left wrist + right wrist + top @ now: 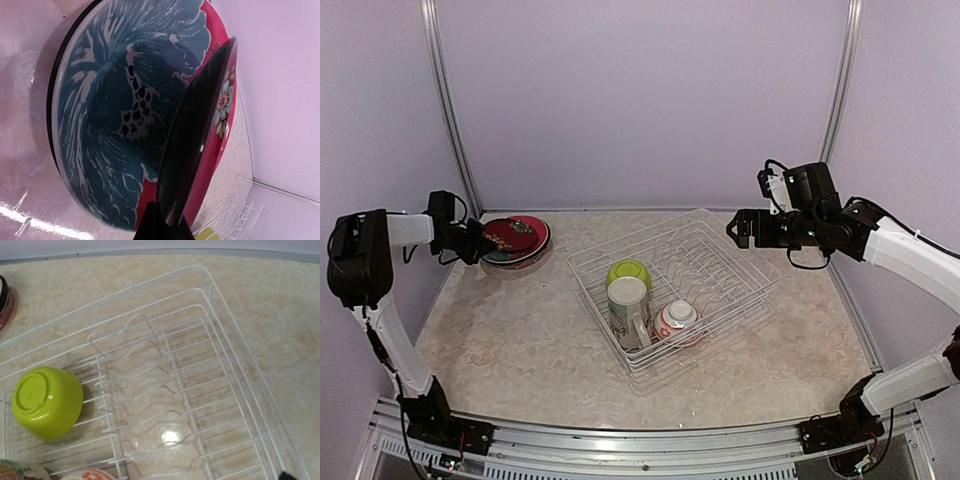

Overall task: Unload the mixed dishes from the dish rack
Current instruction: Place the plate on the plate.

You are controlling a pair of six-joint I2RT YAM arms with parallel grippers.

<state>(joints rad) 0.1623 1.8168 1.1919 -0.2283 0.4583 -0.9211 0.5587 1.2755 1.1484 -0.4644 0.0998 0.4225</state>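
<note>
My left gripper (473, 243) is shut on the near rim of a red flowered plate (516, 234) with a dark underside (197, 145). The plate tilts over a stack at the back left. Under it lie a blue-patterned red-rimmed plate (115, 115) and a black plate (54, 85). The white wire dish rack (720, 262) stands mid-table with bare plate tines (150, 370). An upturned lime-green bowl (629, 271) (46, 402), a cream mug (628, 308) and a white-and-red small bowl (677, 319) sit in its near left part. My right gripper (735, 228) hovers open above the rack's far right corner.
Pale walls close the table at the back and on both sides, with metal posts (445, 110) in the back corners. Bare marbled tabletop (500, 330) lies left of the rack and in front of it. The plate stack sits close to the left wall.
</note>
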